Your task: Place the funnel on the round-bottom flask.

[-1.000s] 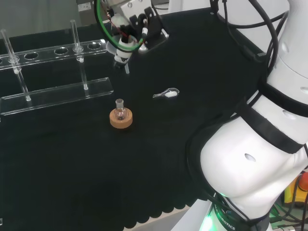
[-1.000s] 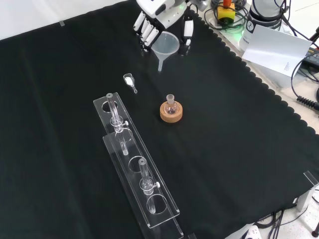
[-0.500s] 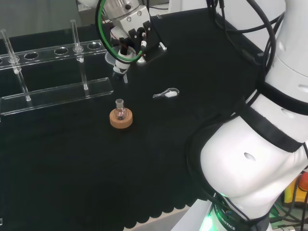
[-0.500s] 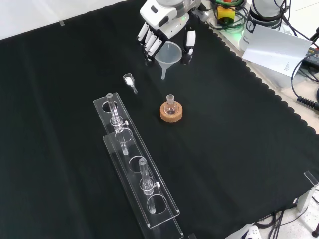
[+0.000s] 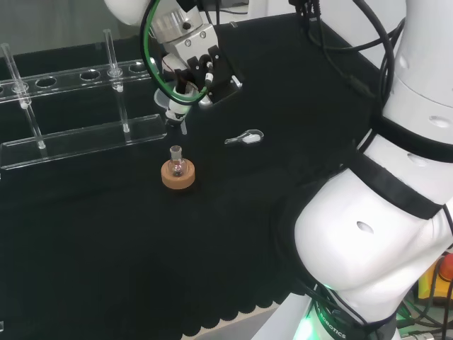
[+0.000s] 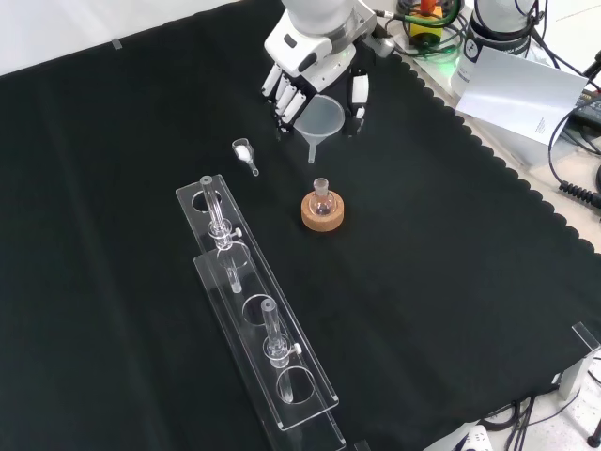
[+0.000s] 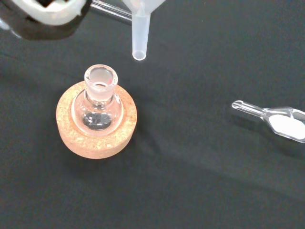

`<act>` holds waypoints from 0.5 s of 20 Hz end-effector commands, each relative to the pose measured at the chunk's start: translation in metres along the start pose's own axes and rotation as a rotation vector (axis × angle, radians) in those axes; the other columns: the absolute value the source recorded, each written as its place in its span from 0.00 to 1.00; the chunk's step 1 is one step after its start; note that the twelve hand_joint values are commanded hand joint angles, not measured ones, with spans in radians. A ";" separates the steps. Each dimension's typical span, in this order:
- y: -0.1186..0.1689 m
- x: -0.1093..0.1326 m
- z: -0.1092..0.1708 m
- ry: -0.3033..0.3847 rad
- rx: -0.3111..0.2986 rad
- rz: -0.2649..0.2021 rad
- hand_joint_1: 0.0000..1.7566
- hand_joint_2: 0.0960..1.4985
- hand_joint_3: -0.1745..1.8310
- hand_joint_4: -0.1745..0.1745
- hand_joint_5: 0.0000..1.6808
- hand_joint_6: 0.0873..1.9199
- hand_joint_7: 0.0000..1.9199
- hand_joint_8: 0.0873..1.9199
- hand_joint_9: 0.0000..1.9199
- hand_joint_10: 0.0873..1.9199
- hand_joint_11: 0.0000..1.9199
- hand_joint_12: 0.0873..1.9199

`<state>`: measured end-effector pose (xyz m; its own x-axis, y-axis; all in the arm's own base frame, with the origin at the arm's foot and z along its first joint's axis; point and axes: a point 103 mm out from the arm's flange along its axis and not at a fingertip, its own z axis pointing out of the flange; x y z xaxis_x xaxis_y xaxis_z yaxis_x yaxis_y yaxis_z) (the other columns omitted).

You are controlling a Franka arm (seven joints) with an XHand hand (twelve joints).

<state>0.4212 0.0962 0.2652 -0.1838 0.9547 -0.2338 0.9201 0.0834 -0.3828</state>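
A small clear round-bottom flask stands upright in a cork ring stand on the black cloth. The hand holds a translucent plastic funnel in the air, with fingers on one side of the cone and the thumb on the other. The funnel's stem points down and hangs above and a little off to the side of the flask's open neck, without touching it.
A clear scoop with white powder lies on the cloth near the flask. A long clear rack with glass tubes stands at the left in the head view.
The hand has carried the funnel down and toward the flask; the stem now hangs close above the flask's neck. The flask, scoop and rack have not moved.
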 end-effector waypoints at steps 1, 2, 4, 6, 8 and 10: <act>0.005 0.006 0.008 0.011 -0.006 -0.005 0.47 0.43 0.33 0.42 0.32 0.36 0.31 0.34 0.45 0.23 0.27 0.63; 0.006 0.008 0.010 0.012 -0.008 -0.008 0.47 0.43 0.33 0.42 0.32 0.36 0.31 0.34 0.45 0.23 0.27 0.63; 0.007 0.011 0.013 0.013 -0.005 -0.012 0.47 0.43 0.33 0.42 0.32 0.36 0.31 0.34 0.45 0.23 0.27 0.63; 0.008 0.013 0.015 0.015 -0.004 -0.016 0.47 0.43 0.34 0.42 0.32 0.36 0.31 0.34 0.45 0.23 0.27 0.63; 0.009 0.015 0.017 0.015 -0.004 -0.016 0.47 0.43 0.34 0.42 0.32 0.36 0.31 0.34 0.45 0.23 0.27 0.63; 0.009 0.015 0.018 0.015 -0.004 -0.015 0.47 0.43 0.34 0.42 0.33 0.36 0.31 0.34 0.45 0.23 0.27 0.63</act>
<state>0.4224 0.0970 0.2624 -0.1793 0.9576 -0.2253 0.9232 0.0847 -0.3749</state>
